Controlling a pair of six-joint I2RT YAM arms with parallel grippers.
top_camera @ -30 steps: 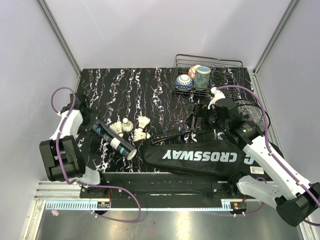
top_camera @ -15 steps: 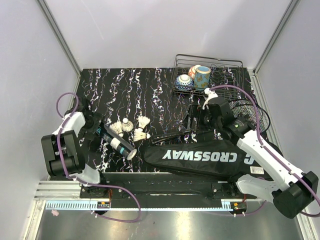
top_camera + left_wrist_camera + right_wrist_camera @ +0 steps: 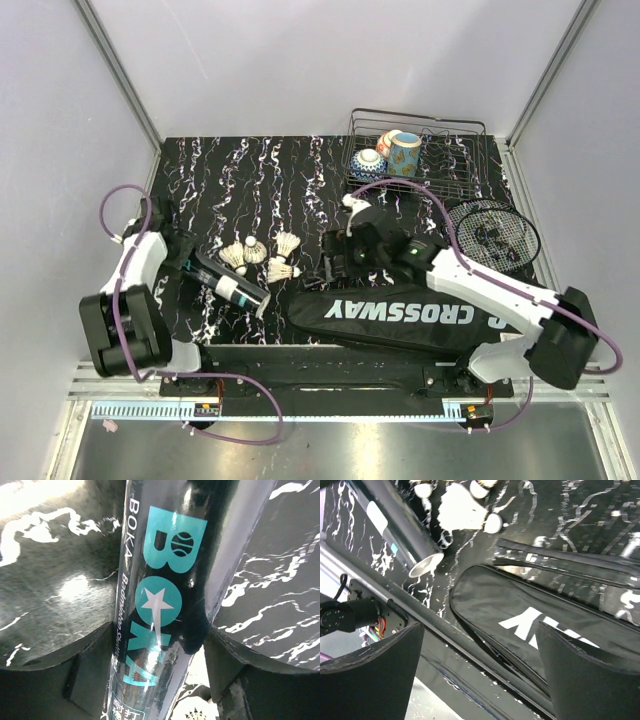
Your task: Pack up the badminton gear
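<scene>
Top external view: the tube [image 3: 228, 282] lies slantwise at the left of the frame on the marbled table [image 3: 260, 180], its pale end toward the bottom edge. Four white shuttlecocks [image 3: 262, 255] sit loose just to its right.
Left gripper [image 3: 157, 630]: it is at the tube's upper end with one finger on either side, likely to steady or upend the tube for loading. It pinches the tube (the left wrist view shows the tube filling the space between the fingers).
Right gripper [image 3: 479, 630]: its jaws are spread wide and carry nothing. It hangs over the left tip of the bag [image 3: 400, 312], probably to meet the tube.
Bag: it lies flat along the bottom centre of the frame with the "CROSSWAY" lettering up. Whether the zip is open cannot be read.
Racket [image 3: 493, 233]: the strung head rests at the right of the frame, above the bag. The shaft is hidden beneath the right arm.
In the way: the right arm lies across the racket's shaft. The shuttlecocks crowd the gap between the tube and the bag's tip, so a careless sweep there could scatter them.
Bystanders: a wire basket [image 3: 460, 125] holding painted cups [image 3: 405, 152] stands at the upper right, just above the racket head (it is no part of the packing).
</scene>
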